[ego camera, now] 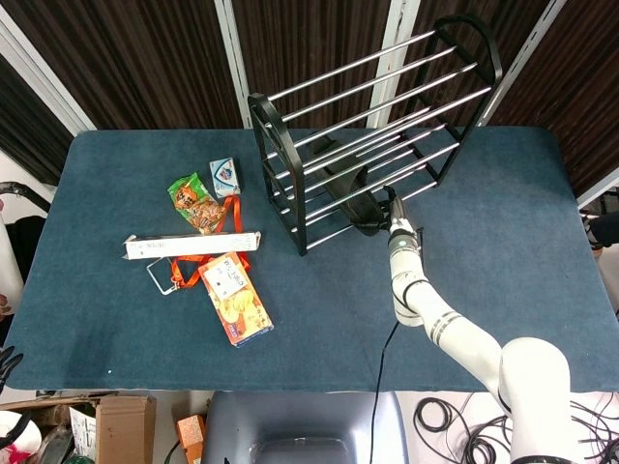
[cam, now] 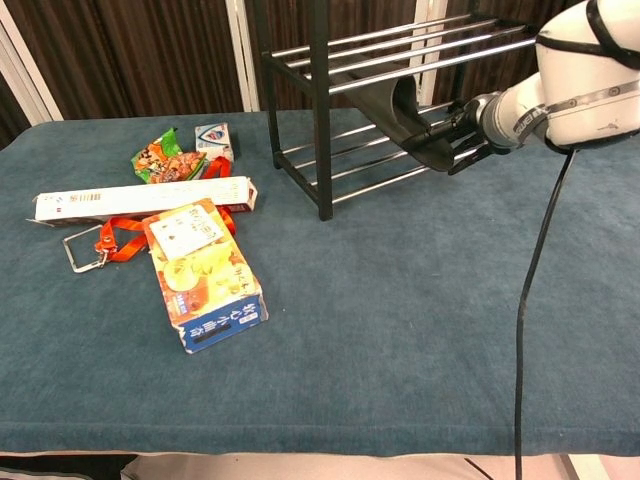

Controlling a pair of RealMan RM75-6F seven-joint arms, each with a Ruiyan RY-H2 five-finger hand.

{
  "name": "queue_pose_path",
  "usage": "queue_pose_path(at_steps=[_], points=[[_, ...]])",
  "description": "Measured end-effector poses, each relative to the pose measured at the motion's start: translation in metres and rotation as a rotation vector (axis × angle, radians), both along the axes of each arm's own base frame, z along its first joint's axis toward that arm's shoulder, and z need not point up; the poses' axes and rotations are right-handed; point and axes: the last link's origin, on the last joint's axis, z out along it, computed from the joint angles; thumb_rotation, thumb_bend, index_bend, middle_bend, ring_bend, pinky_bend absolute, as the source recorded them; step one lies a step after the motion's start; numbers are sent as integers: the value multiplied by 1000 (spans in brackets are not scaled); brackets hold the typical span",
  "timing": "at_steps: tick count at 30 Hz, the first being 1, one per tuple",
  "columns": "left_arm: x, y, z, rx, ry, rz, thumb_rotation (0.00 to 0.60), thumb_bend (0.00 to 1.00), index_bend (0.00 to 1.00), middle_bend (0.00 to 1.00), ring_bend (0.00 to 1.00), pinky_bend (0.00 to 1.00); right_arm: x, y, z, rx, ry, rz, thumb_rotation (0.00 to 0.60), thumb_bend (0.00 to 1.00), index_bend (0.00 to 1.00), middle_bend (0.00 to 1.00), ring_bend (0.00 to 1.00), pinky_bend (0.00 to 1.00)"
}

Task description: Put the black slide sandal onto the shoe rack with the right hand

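The black slide sandal lies tilted among the lower bars of the black shoe rack, its near end sticking out at the front. My right hand grips that near end at the rack's front right side, dark fingers wrapped on the sole. The rack stands slanted on the blue table. The sandal's far end is partly hidden behind the bars. My left hand's fingers show at the left edge of the head view.
Left of the rack lie a yellow snack box, a long white box, an orange lanyard, a green snack packet and a small blue-white carton. A black cable hangs from my right arm.
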Motion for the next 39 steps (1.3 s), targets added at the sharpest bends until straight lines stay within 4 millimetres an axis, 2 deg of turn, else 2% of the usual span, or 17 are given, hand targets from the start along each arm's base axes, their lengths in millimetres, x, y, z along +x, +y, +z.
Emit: queue_pose_path(at_steps=[8,18,30,39], points=[[0,-1,1,0,-1,-1,600,325,0,0,0,23,-1,2,-2,11,-5,13,600,0,0,143,62,236],[2,-3,1,-1,3,-6,600,325,0,0,0,23,1,6,2,29,-9,54,600,0,0,110,38,213],[7,-1,-4,-21,12,-22,600,326,0,0,0,23,8,24,8,98,-3,170,600,0,0,70,0,176],[4,-2,-3,-27,6,4,600,327,0,0,0,23,29,28,-11,113,-28,211,600,0,0,67,0,144]])
